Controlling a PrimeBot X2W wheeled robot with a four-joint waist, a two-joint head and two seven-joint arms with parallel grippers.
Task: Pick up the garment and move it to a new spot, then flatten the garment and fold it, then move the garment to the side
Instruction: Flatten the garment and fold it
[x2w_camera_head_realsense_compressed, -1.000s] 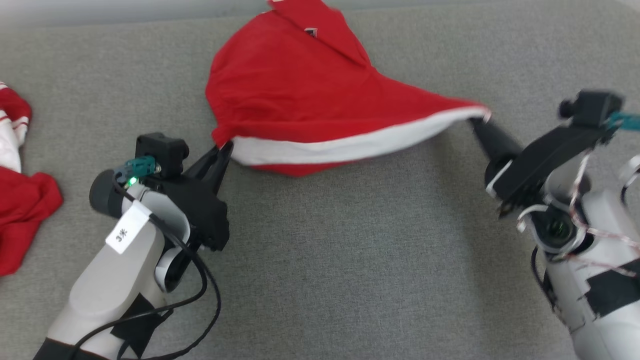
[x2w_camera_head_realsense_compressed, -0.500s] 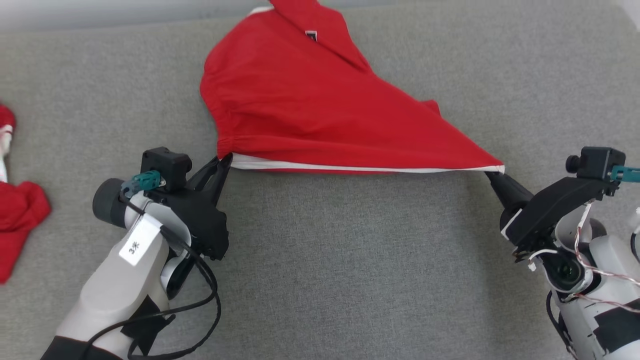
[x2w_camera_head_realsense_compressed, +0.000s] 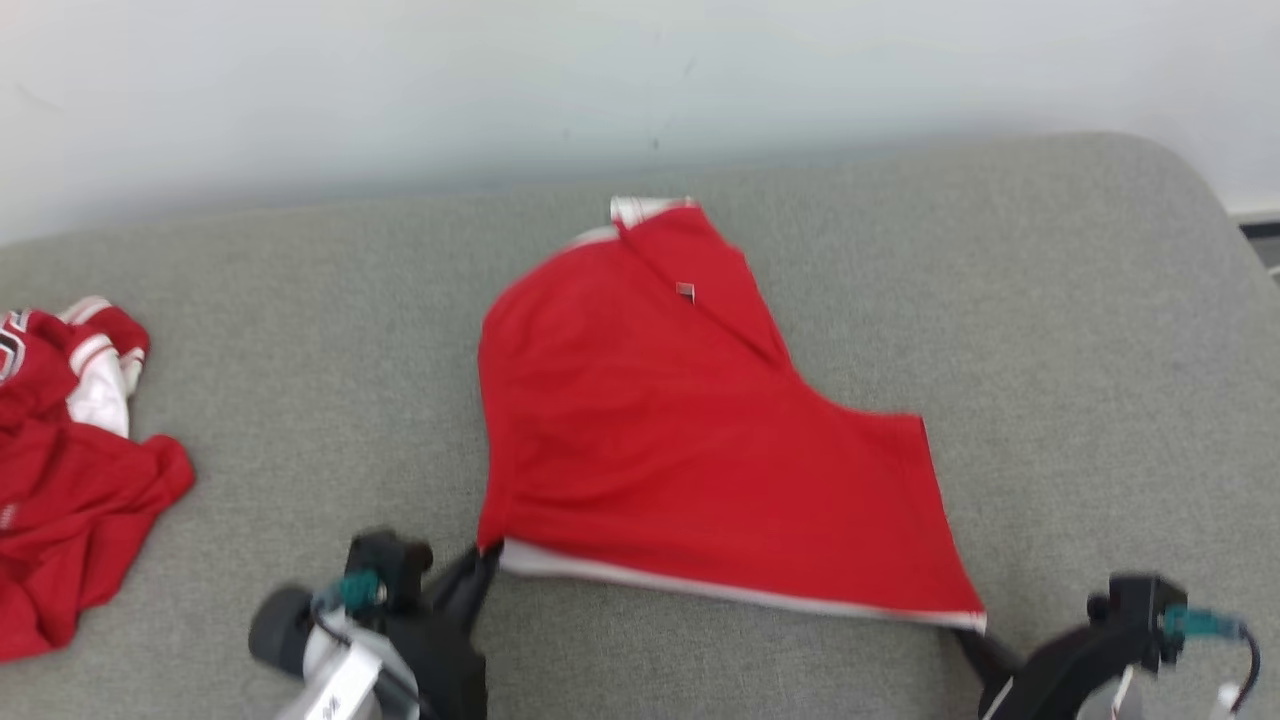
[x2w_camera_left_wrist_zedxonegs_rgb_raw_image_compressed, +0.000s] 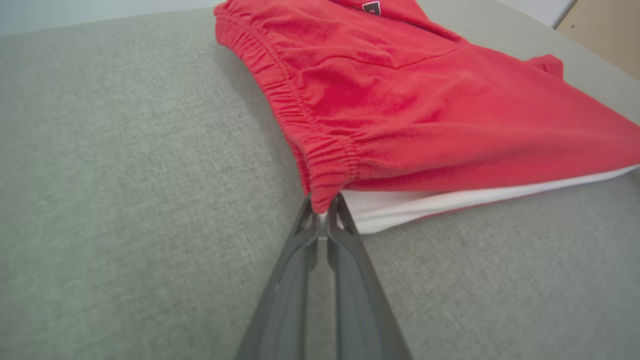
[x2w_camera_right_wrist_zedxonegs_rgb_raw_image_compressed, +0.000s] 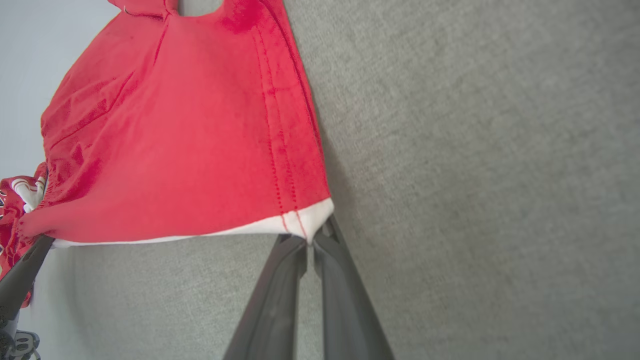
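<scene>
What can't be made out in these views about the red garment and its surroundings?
- Label on the red garment: too small and blurred in the head view; cut by the top edge in the left wrist view.
- Second red-and-white garment: cut by the head view's left edge; print unreadable.
- Right pincer: body cut by the head view's bottom edge.
- Garment's underside: hidden by its top layer.

Surface: grey woven cushion (x2w_camera_head_realsense_compressed: 1050, 330), rounded at its far right corner
Behind: pale plain wall (x2w_camera_head_realsense_compressed: 400, 90)
Far left: crumpled red and white clothing (x2w_camera_head_realsense_compressed: 70, 470), lying on the cushion
Left wrist view, top corner: tan panel (x2w_camera_left_wrist_zedxonegs_rgb_raw_image_compressed: 607, 30) beyond the cushion
</scene>
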